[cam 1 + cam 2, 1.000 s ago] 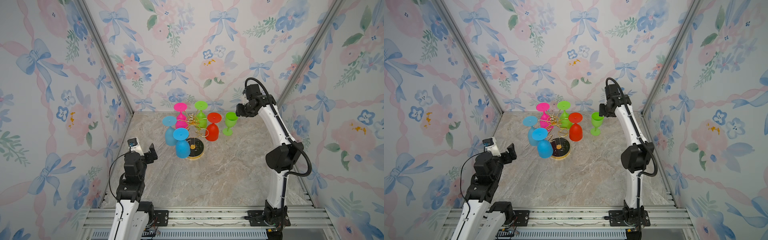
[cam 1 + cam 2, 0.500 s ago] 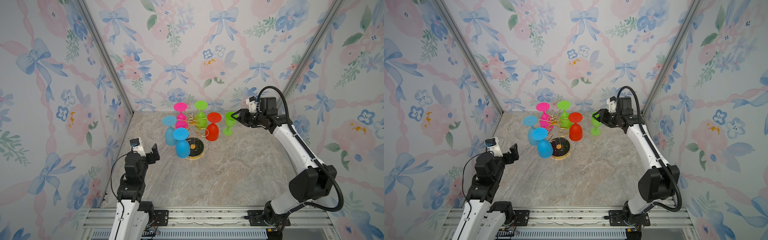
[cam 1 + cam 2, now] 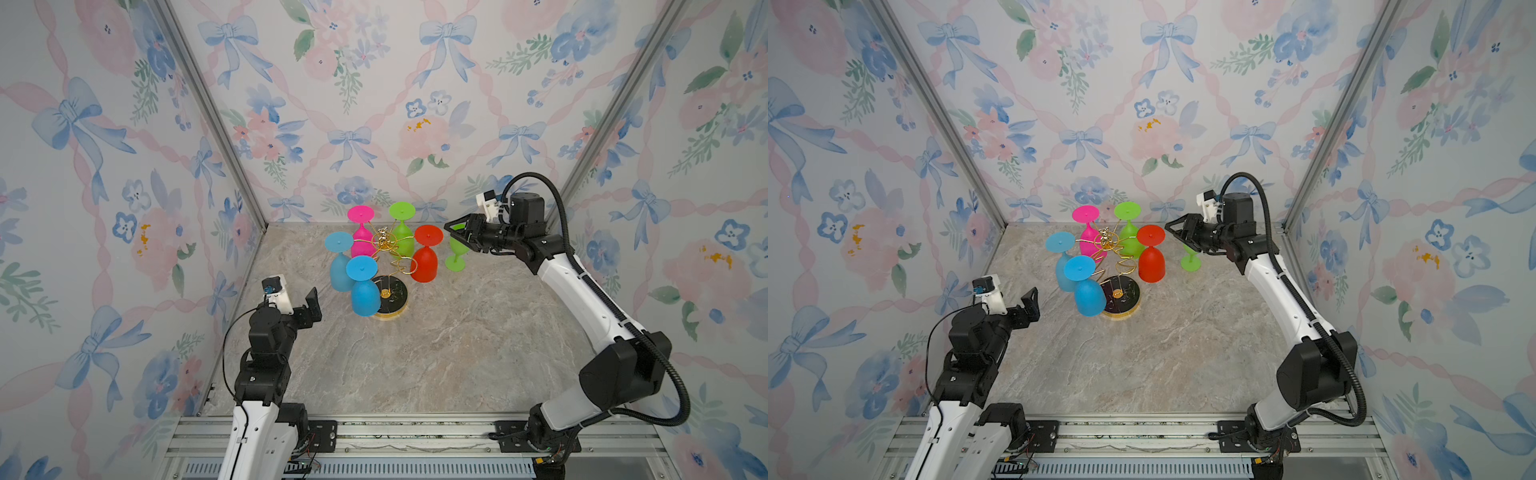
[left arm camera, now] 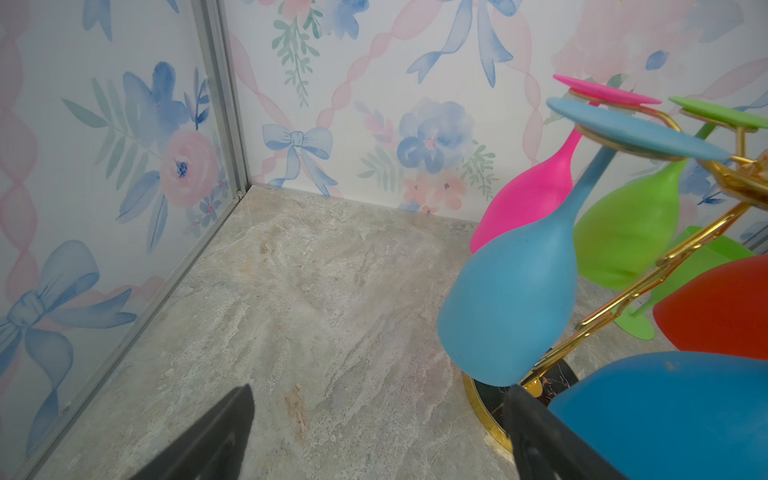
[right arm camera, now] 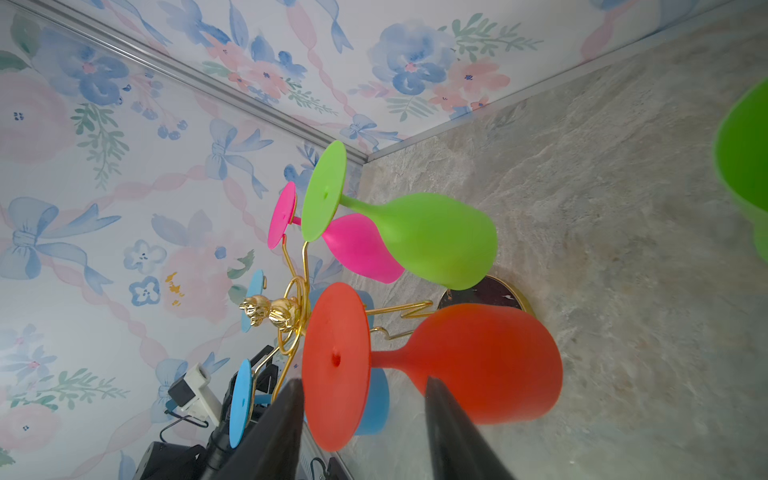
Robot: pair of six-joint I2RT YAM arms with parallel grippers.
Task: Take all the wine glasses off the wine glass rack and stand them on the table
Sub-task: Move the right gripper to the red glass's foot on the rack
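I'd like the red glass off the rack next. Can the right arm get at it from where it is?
Probably yes. The right gripper is open and aimed at the red glass, with nothing between them; the loose green glass stands off to its side.

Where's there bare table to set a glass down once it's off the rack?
Widest bare table lies between the wine glass rack and the front rail. The back-left corner beside the blue glasses is free too. Crowded: under the rack's arms and by the standing green glass.
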